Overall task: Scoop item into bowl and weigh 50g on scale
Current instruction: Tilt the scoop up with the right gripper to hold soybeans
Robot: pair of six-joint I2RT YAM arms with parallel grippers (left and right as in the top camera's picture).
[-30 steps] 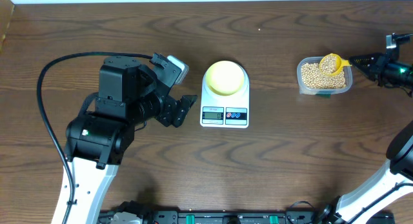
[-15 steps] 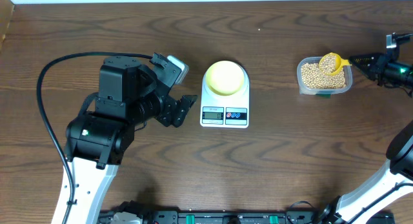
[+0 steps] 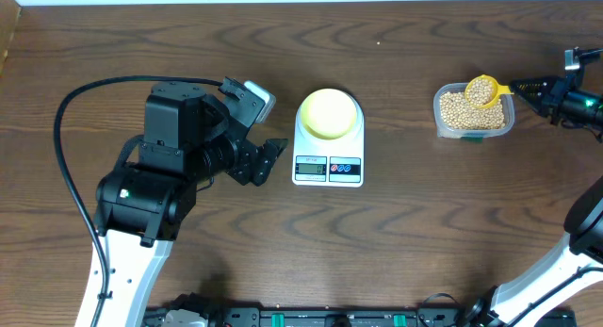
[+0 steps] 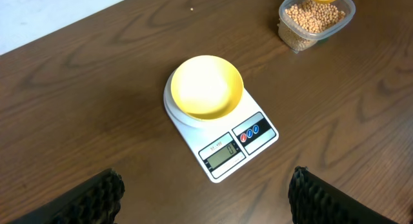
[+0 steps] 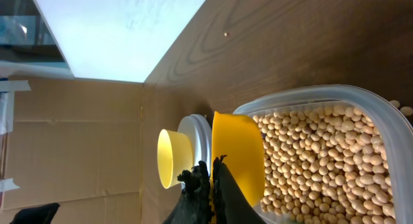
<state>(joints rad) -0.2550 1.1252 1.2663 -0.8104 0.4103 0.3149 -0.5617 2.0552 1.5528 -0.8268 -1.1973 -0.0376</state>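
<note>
The pale yellow bowl (image 3: 329, 113) sits empty on the white scale (image 3: 328, 167) at mid-table. To the right, a clear tub (image 3: 474, 129) holds the tan beans (image 3: 462, 110). A bright yellow scoop (image 3: 483, 89), loaded with beans, hovers over the tub's far right part. My right gripper (image 3: 521, 85) is shut on the scoop's handle. In the right wrist view the gripper (image 5: 211, 179) pinches the scoop (image 5: 239, 153) beside the beans (image 5: 322, 159), with the bowl (image 5: 169, 158) beyond. My left gripper (image 3: 268, 160) is open just left of the scale. Its fingers (image 4: 97, 198) frame bare table below the bowl (image 4: 206, 86).
The left arm's bulky body and a black cable (image 3: 66, 110) fill the table's left side. The tub (image 4: 316, 17) stands near the far right. A pale wall runs along the table's far edge.
The loaded scoop has stayed over the tub. The left arm has not moved.
</note>
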